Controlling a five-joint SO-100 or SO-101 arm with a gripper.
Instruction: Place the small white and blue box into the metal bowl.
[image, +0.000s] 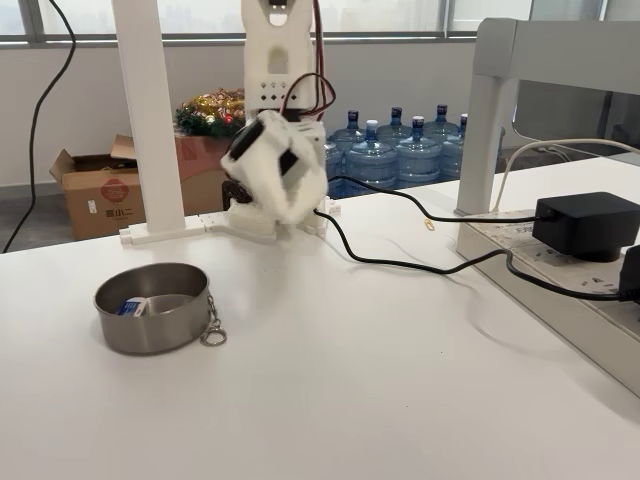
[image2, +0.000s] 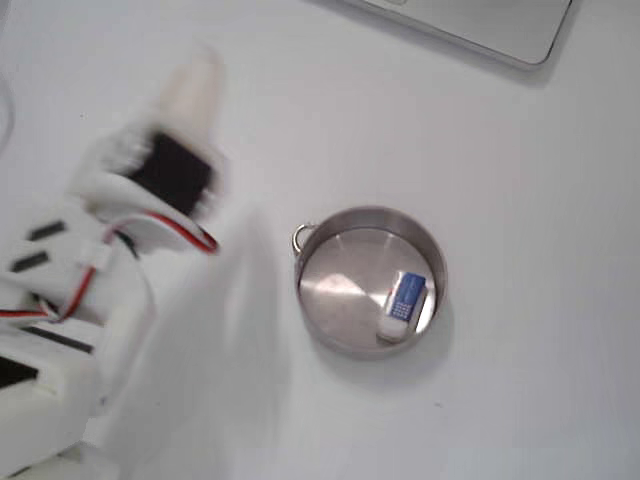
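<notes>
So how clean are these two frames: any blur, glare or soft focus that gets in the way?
In a fixed view the arm is motion-blurred while the metal bowl and cables stay sharp. In the other fixed view, looking down, the whole picture is soft, the arm is smeared, and the bowl floor carries a bright glare patch; the small white and blue box is still readable.

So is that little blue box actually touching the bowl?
Touching: in a fixed view the box lies inside the bowl, leaning on its wall.
</notes>
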